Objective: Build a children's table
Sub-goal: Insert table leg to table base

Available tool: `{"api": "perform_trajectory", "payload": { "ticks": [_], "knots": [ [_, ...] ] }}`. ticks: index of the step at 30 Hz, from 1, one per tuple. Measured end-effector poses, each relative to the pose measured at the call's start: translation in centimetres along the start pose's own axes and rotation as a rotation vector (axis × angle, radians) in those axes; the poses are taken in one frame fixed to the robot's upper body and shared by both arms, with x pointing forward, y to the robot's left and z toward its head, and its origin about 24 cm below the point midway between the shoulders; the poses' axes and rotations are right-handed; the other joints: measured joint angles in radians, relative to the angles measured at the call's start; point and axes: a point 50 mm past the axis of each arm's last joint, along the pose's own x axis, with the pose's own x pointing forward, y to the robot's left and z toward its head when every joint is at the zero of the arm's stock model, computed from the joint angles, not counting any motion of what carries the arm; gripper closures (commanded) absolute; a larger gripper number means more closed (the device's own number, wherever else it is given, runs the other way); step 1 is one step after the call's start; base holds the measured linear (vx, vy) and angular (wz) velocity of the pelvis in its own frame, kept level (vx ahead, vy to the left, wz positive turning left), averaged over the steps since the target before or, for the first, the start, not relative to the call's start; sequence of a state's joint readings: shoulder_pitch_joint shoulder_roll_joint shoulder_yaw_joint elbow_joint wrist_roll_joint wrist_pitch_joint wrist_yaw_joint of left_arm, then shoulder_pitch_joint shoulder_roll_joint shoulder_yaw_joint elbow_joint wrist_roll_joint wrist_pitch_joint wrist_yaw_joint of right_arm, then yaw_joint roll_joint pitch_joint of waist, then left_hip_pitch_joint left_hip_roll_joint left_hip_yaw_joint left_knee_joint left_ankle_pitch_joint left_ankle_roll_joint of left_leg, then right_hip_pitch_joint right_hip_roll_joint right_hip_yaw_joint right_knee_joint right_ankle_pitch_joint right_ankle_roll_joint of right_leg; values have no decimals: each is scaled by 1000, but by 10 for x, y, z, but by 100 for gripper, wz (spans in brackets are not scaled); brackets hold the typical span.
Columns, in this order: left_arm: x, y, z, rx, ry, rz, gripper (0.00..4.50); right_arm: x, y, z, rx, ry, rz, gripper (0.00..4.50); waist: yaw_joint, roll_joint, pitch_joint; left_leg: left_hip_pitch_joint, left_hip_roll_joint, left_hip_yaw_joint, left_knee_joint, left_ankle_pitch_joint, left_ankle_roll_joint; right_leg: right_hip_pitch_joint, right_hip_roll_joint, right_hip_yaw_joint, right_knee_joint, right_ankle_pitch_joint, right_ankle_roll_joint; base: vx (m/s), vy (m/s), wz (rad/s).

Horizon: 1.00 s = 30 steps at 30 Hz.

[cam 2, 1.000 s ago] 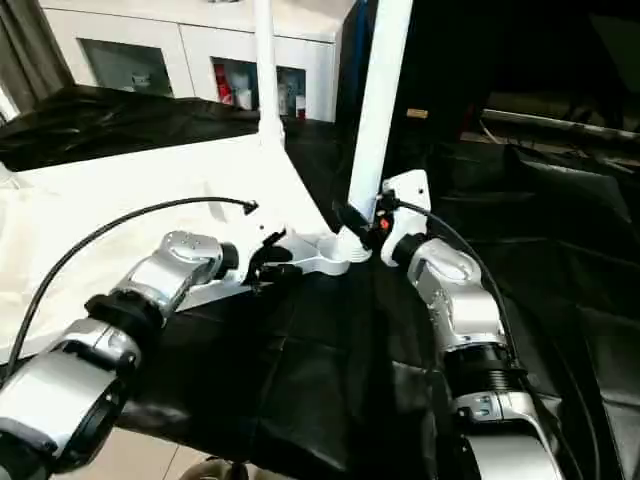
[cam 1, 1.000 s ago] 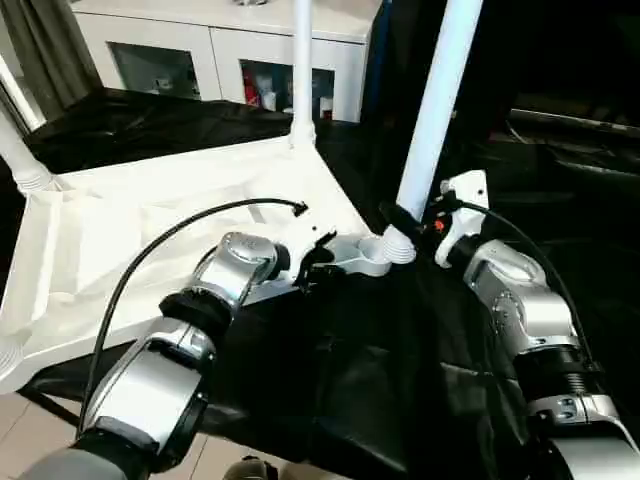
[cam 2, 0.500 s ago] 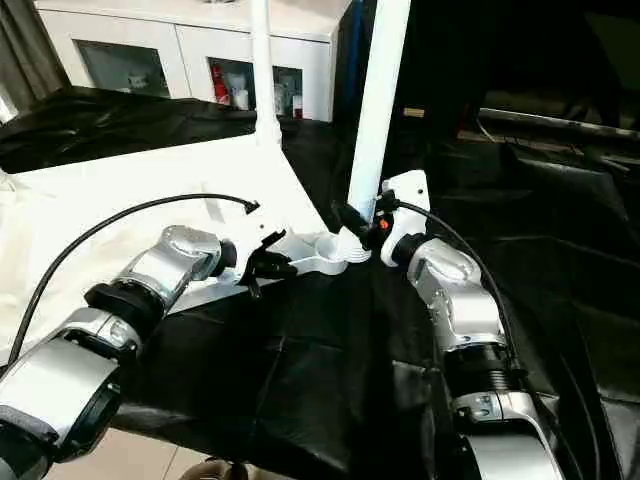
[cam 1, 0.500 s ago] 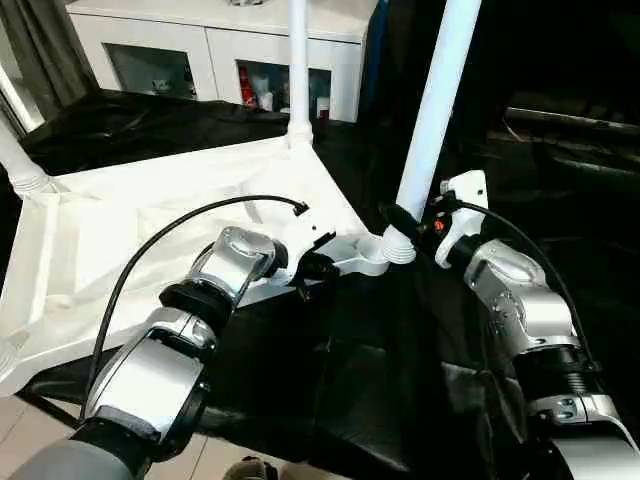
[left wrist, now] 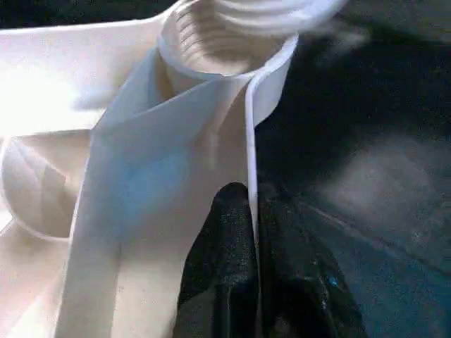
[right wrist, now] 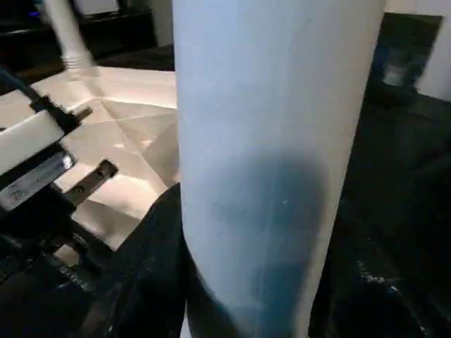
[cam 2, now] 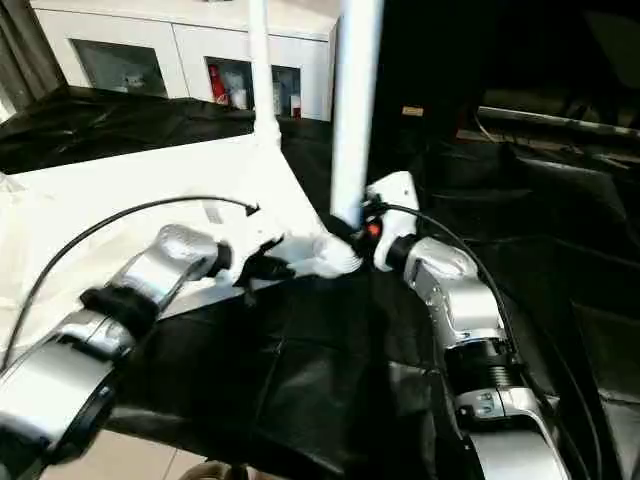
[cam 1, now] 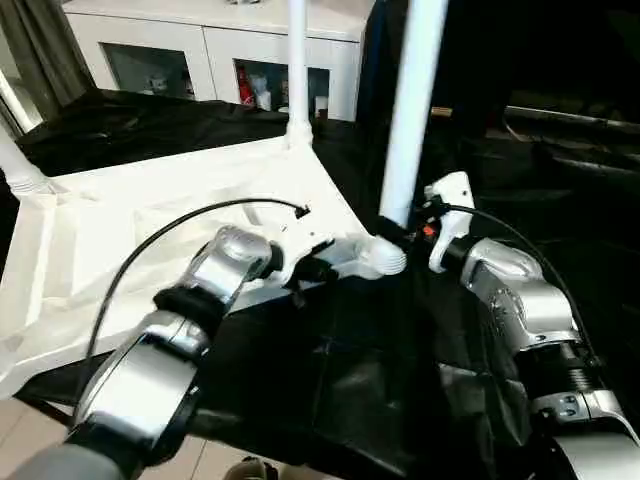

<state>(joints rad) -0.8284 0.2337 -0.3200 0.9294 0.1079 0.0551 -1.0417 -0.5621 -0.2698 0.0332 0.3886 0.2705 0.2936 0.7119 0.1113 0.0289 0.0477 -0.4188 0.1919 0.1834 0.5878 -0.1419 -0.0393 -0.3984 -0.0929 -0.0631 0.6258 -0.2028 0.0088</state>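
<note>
The white tabletop (cam 1: 120,250) lies upside down on black cloth, ribbed side up. My left gripper (cam 1: 312,268) is shut on its thin rim beside the near right corner socket (left wrist: 225,49); the black fingers (left wrist: 225,267) pinch that wall. My right gripper (cam 1: 398,228) is shut on a long white leg (cam 1: 408,110) just above its lower end, and the leg (right wrist: 275,141) stands between dark fingers (right wrist: 148,282). The leg's threaded end (left wrist: 264,10) sits at the socket's mouth, nearly upright. Two more legs stand in the far corner (cam 1: 297,60) and the left corner (cam 1: 15,160).
A white cabinet with glass doors (cam 1: 200,50) stands behind the tabletop. Black cloth (cam 1: 350,380) covers the work surface, which drops to a light floor (cam 1: 20,430) at the near left. A black cable (cam 1: 170,225) arcs over my left forearm.
My left gripper has shut on the tabletop's rim. The held leg has swung from leaning right to nearly upright, its lower end shifting left over the corner socket.
</note>
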Motion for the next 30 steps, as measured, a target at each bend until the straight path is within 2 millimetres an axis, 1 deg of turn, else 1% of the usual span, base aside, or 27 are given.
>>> {"api": "perform_trajectory", "payload": {
  "ticks": [2,6,12,15,21,30],
  "knots": [
    [-1,-3,-1,24,-2,-21,450,1,1,0,4,8,11,264,3,0,0,0,0,0,-1,0,0,0,0,0,0,0,0,0,0,0],
    [-5,-7,-4,59,-2,-26,450,3,6,0,-4,18,41,264,2,0,0,0,0,1,-1,0,0,0,0,0,1,0,0,0,0,0],
    [-10,-7,-7,63,-4,-25,450,4,11,-6,2,64,83,264,1,0,0,1,0,1,-2,0,0,-1,0,0,1,0,0,0,0,0],
    [-11,-8,-8,65,-6,-22,450,4,11,-5,-2,66,95,264,1,1,0,1,0,1,-2,0,0,-2,0,0,1,0,0,0,0,0],
    [-11,-11,-10,13,-77,-9,450,5,11,-6,0,61,83,264,0,1,0,1,0,3,-2,0,0,-2,0,2,1,0,0,0,0,0],
    [-13,-11,-13,13,-77,0,450,6,12,-8,7,44,56,264,0,1,0,4,0,9,-2,0,0,-3,-1,7,1,0,0,0,0,0]
  ]
}}
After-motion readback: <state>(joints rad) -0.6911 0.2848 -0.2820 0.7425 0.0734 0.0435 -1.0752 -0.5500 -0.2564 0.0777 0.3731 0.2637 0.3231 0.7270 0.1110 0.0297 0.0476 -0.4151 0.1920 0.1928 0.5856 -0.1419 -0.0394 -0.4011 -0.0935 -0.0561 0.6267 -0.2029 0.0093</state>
